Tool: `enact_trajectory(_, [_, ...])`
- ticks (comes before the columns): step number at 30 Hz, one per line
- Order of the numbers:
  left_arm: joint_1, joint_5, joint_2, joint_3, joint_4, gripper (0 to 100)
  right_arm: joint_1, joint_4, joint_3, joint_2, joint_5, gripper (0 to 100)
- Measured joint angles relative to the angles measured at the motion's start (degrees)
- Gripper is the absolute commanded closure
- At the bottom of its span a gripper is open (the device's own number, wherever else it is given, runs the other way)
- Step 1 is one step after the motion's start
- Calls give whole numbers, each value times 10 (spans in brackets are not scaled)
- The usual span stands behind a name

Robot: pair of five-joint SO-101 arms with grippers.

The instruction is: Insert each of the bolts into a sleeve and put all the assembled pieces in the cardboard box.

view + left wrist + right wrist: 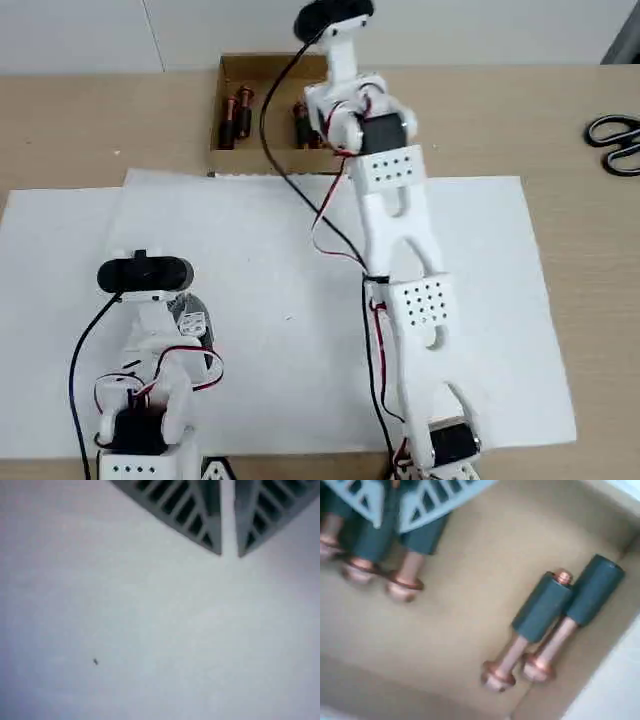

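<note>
Cardboard first: in the high view the cardboard box [270, 80] sits under the wrist of my right arm [400, 220], which lies stretched across the white paper [250, 260]. I take that as the pose for dropping off a finished piece. A pair of assembled pieces [236, 117] lies inside the box, well apart from that wrist, and more pieces [300, 125] sit right beneath it. My left arm [150, 350] is folded low over the paper, out of the way, I judge.

In the left wrist view, the left gripper [228, 554] has its fingers drawn almost together, with a thin slit between them and nothing in it. The tips hang over plain white paper.

In the right wrist view, the right gripper [391, 530] is down inside the box, its fingers parted by a narrow gap. I see nothing clamped there. A cluster of dark sleeves with copper bolts [395, 575] lies just beyond the tips, seemingly resting on the box floor. The pair of assembled pieces [545, 625] lies side by side, touching, along the box wall and well off to one side of the fingers. I read this as the delivery step near its end.
</note>
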Motion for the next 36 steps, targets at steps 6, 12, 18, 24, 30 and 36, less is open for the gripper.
enact_trajectory(6, [-30,0,0,0,0,994,18,131,-1,-83,0,996])
enact_trajectory(12, [-47,0,0,0,0,994,40,220,-1,-145,-4,996])
enact_trajectory(18, [-47,0,0,0,0,994,69,236,10,-174,-39,996])
enact_trajectory(24, [-47,0,0,0,0,994,105,236,138,-252,-41,996])
enact_trajectory(30, [-47,0,0,0,0,994,136,236,390,-420,-42,996])
enact_trajectory(36, [-47,0,0,0,0,994,152,236,639,-544,-46,996])
